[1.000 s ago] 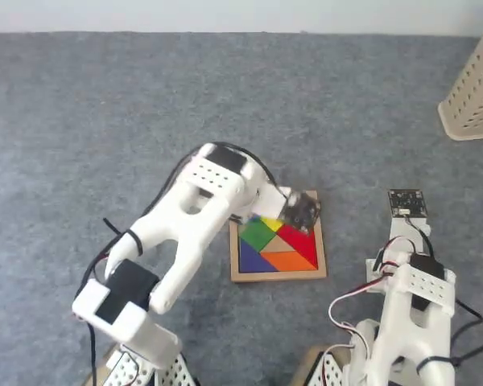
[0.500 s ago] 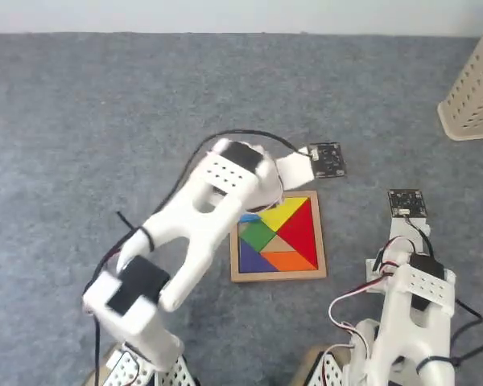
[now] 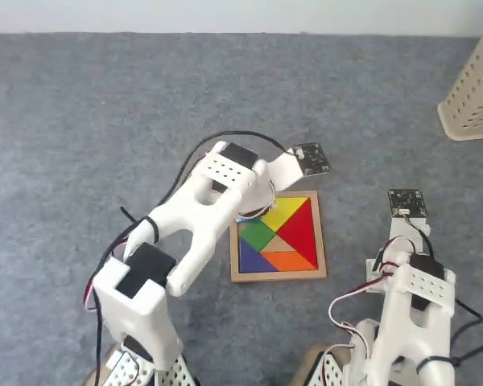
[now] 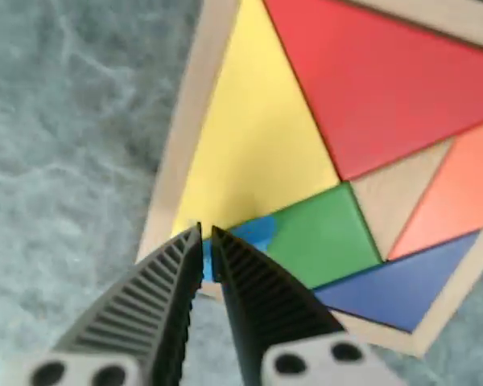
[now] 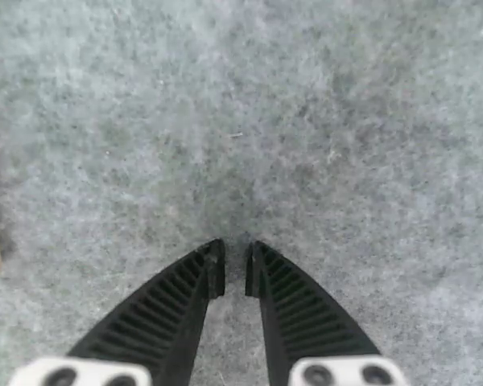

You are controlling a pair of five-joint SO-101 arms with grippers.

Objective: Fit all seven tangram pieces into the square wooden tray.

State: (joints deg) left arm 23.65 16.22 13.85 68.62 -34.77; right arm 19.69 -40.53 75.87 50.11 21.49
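1. Tray: the square wooden tray (image 3: pixel 278 276) holds coloured tangram pieces (image 3: pixel 293 232), with a small blue piece (image 4: pixel 255 232) at one corner.
2. My left gripper (image 4: pixel 204 240) hangs over that corner, jaws nearly closed, holding nothing.
3. My right gripper (image 5: pixel 233 272), nearly closed and empty, is over grey carpet (image 5: pixel 306 121) beside the tray.

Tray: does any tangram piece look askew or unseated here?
The yellow triangle, red triangle and green piece lie flat inside the tray. Only the small blue piece at the rim, by the tips of the left gripper, is doubtful: partly hidden, so whether it sits flat cannot be told.

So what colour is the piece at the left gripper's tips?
Blue piece; best in left wrist view.
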